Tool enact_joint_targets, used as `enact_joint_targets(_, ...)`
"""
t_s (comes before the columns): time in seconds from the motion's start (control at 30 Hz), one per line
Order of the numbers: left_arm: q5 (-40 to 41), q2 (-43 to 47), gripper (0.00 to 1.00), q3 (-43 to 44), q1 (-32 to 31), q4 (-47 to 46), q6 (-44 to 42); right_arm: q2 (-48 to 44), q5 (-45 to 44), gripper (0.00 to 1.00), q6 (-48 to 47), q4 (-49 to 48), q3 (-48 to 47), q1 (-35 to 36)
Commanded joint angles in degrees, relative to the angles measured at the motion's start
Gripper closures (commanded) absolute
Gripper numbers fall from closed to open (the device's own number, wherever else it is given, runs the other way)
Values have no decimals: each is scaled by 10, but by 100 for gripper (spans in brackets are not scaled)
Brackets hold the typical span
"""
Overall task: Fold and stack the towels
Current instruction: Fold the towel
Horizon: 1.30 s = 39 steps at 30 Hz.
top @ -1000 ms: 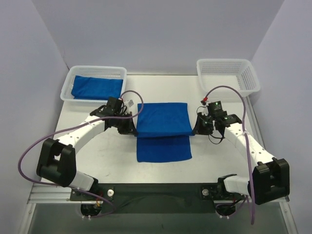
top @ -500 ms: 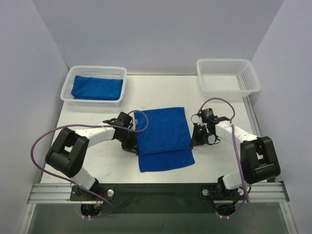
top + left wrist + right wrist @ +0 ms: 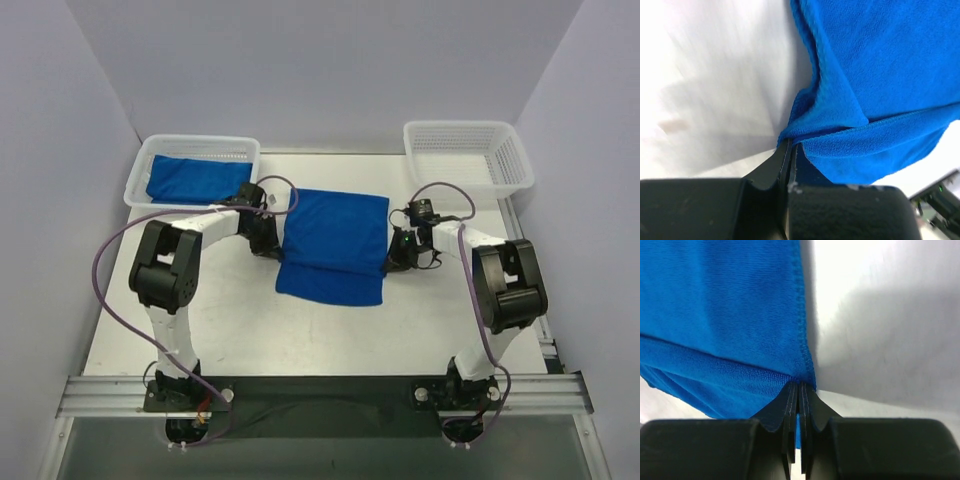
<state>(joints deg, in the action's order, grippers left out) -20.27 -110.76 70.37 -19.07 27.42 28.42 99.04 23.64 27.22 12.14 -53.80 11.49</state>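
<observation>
The left gripper (image 3: pixel 790 148) is clamped on the nine o'clock edge of the towel (image 3: pixel 335 240), which is draped half folded at the centre of the table (image 3: pixel 240 330); the three o'clock edge is clamped by the right gripper (image 3: pixel 799 387). Both edges should be kept level and taut so that corners are matched. No writing can be read.

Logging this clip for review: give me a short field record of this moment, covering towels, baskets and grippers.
towel on table: blue, partly folded, one layer lying over another, between the arms
left gripper: shut on its left edge
right gripper: shut on its right edge
left basket: holds one folded blue towel
right basket: no towel visible inside
stage: fold in progress, not yet stacked
</observation>
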Motion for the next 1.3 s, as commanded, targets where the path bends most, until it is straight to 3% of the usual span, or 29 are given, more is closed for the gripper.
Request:
enact_joint_targets(0.0,63,-43,100,69,17,33,-54,20,-33,100,11,-5,-53,-5)
enact_joint_targets(0.2,50,-24,100,66,21,47,-58,26,-48,100,22,-10,-68,-5)
enact_joint_targets(0.43,69,63,100,-48,21,48,-56,-35,-70,100,5,-8,-37,-4)
enact_joint_targets(0.73,73,61,100,63,22,71,-76,-48,-76,100,-27,17,-83,-2)
enact_joint_targets(0.93,82,120,100,136,22,120,-70,-103,-110,100,-74,76,-146,-2)
enact_joint_targets(1.1,86,190,100,130,22,137,-55,-161,-117,100,-80,105,-155,-1)
enact_joint_targets(1.27,74,236,100,60,20,137,-45,-206,-104,100,-77,128,-127,6)
